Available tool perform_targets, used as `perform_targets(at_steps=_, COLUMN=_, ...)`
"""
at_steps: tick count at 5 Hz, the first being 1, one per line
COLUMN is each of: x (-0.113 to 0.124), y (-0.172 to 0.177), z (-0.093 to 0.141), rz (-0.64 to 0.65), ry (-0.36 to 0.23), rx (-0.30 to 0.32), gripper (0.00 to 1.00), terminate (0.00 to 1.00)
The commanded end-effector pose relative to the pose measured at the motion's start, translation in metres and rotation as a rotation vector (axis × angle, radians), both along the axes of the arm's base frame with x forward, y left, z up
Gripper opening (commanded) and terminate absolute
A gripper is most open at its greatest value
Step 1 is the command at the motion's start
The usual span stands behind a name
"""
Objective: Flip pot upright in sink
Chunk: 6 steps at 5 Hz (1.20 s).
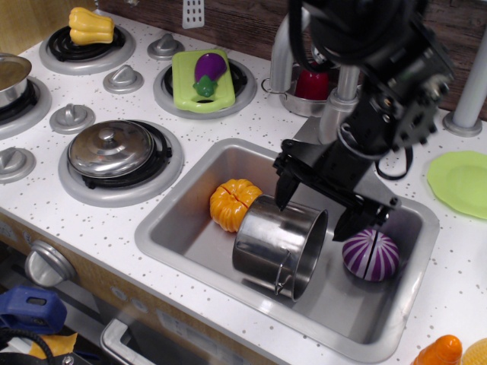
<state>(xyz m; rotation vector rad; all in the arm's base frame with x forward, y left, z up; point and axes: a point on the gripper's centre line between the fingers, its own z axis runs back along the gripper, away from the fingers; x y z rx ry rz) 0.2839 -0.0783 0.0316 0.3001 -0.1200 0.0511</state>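
Stainless steel, mirror-bright: the pot [278,245] lies on its side in the middle of the sink [176,236], open mouth turned toward the right, one thin wire handle showing at the lower rim. Not yet upright. The gripper [310,211] hangs just above the pot's upper rim, jaws wide apart, left finger near the top of the wall, right finger beyond the mouth; nothing is held. Judged step: approach for the grasp, ahead of the flip. The next move calls for lowering so that one finger goes inside the mouth and the other outside the wall, closing on the rim, then rotating the pot onto its base. Obstacles: an orange pumpkin [230,202] touches or nearly touches the pot's closed end at the left, and a purple onion [370,254] sits just beside the mouth at the right, close to the right finger. Floor room for standing the pot looks tight; either toy may be pushed aside. Outside the basin: a lidded pot [112,148] on the near burner, a green plate [461,182] at far right.
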Motion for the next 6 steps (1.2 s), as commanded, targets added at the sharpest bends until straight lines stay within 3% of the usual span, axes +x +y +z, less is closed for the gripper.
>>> perform_targets(at_steps=1, x=0.000, y=-0.007, z=-0.004, rz=-0.079, ry=-0.062, rx=0.152, gripper=1.00, terminate=0.00)
perform_targets(at_steps=4, x=0.001, y=0.009, z=-0.020, rz=-0.139, ry=-0.031, rx=0.341, gripper=1.00, terminate=0.00)
perform_targets(at_steps=5, x=0.003, y=0.019, z=-0.020, rz=-0.170, ry=-0.032, rx=0.371, gripper=1.00, terminate=0.00)
perform_targets(at_steps=6, x=0.005, y=0.030, z=-0.018, rz=-0.187, ry=-0.024, rx=0.364, gripper=1.00, terminate=0.00)
